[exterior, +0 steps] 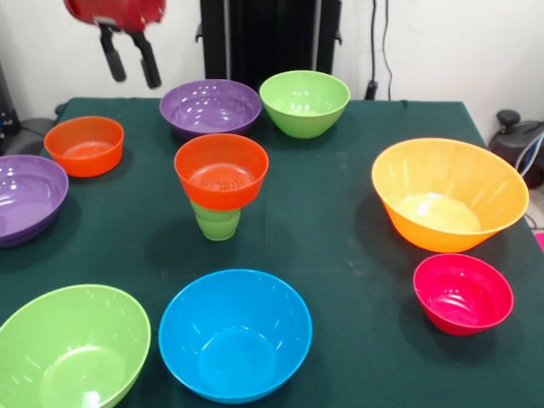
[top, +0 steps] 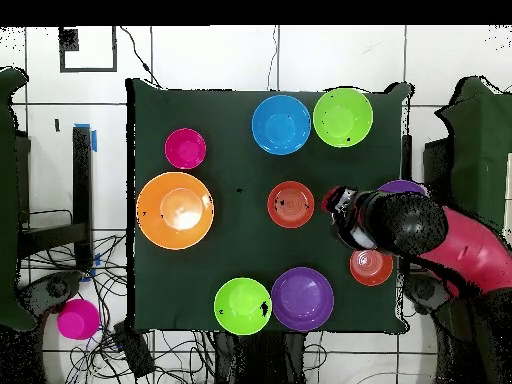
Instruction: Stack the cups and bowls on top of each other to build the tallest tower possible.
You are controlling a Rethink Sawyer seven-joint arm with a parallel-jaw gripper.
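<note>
There are no words, numbers, labels or signs to read in either picture. The bowls, the cup and the green table [exterior: 340, 212] are all plain, with nothing written on them. The red arm in the upper left of the front view shows no letters either.

- You have open green cloth on the counter [exterior: 340, 221] between the small orange-red plastic bowl sitting on the light-green plastic cup [exterior: 221, 178] and the large orange plastic bowl [exterior: 449, 194].
- Behind that stack, the purple glossy bowl [exterior: 210, 107] and lime-green bowl [exterior: 304, 102] stand just beside each other, closing the back.
- In front, the blue plastic bowl [exterior: 235, 334] and a second lime-green bowl [exterior: 72, 348] crowd the near edge.
- Your pincer [exterior: 130, 58] hangs above the cloth between the stack and the bowls at the left edge, over no bowl.
</note>
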